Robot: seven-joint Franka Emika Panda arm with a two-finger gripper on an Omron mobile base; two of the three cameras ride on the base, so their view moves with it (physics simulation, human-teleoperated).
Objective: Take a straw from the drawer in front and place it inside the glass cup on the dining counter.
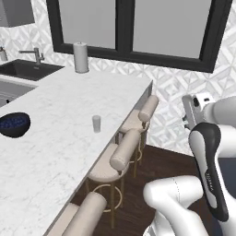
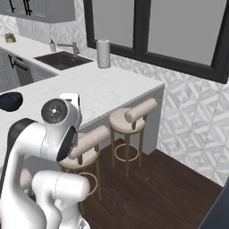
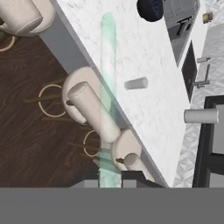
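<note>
Gripping: pincer (image 3: 109, 177) clenched on straw (image 3: 108, 87), pale green, reaching ahead over the stools.
Risk: glass cup (image 3: 136, 83) well ahead-left on tabletop (image 3: 131, 52); narrow mouth, straw may miss or tip it.

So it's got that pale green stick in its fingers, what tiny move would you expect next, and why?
Probably a short carry toward the counter. In the hand view the gripper is shut on the straw, which already stretches over the dining counter, but the glass cup stands off to one side of it. The cup sits apart from the counter's edge, so the hand likely needs to line up above it first.
</note>
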